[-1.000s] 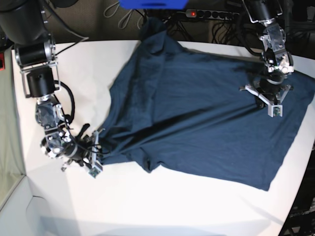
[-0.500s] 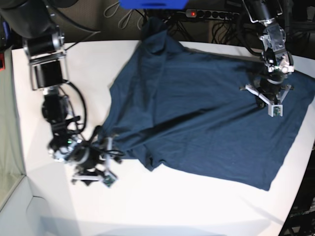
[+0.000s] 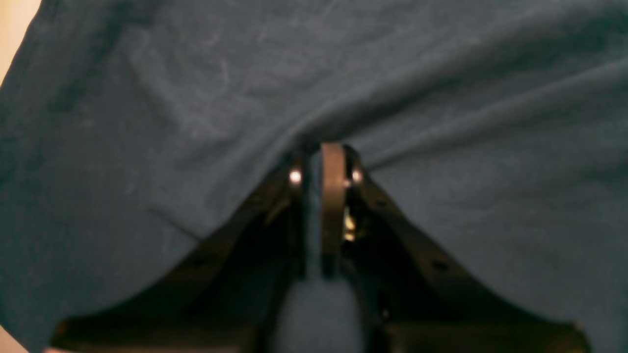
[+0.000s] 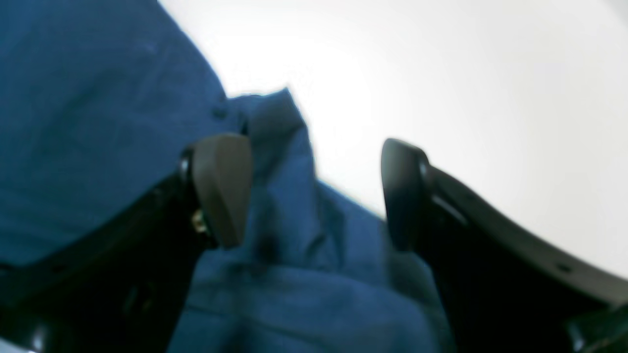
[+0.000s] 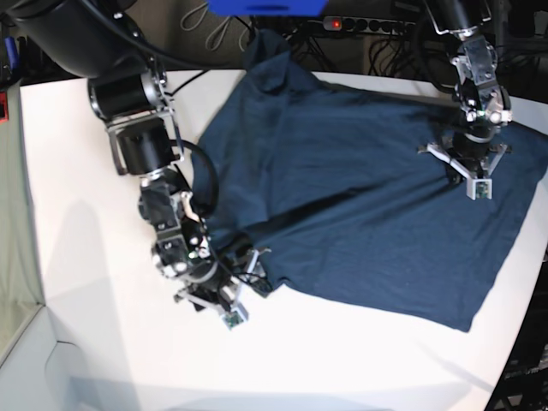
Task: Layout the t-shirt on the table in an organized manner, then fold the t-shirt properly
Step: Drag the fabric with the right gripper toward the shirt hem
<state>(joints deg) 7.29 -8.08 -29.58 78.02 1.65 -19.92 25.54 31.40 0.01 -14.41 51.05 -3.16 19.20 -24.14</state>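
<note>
The dark navy t-shirt (image 5: 360,197) lies spread across the white table (image 5: 103,342), one sleeve hanging over the far edge. My left gripper (image 5: 462,161) presses down at the shirt's right side. In the left wrist view that gripper (image 3: 325,157) is shut on a pinched ridge of the t-shirt (image 3: 196,98). My right gripper (image 5: 250,276) sits at the shirt's lower left edge. In the right wrist view the right gripper (image 4: 311,196) is open, with a crumpled bit of the t-shirt (image 4: 73,122) lying loose between its fingers (image 4: 221,186), bare table (image 4: 441,73) beyond.
A power strip (image 5: 351,24) with a red light and loose cables lie behind the far table edge, beside a blue object (image 5: 265,7). A grey-green panel (image 5: 13,214) borders the table on the left. The table's curved front edge runs along the bottom right.
My right arm swung right along the shirt's lower edge and its gripper opened, letting go of the shirt's corner. The lower left of the shirt shifted right. The left arm stayed put.
</note>
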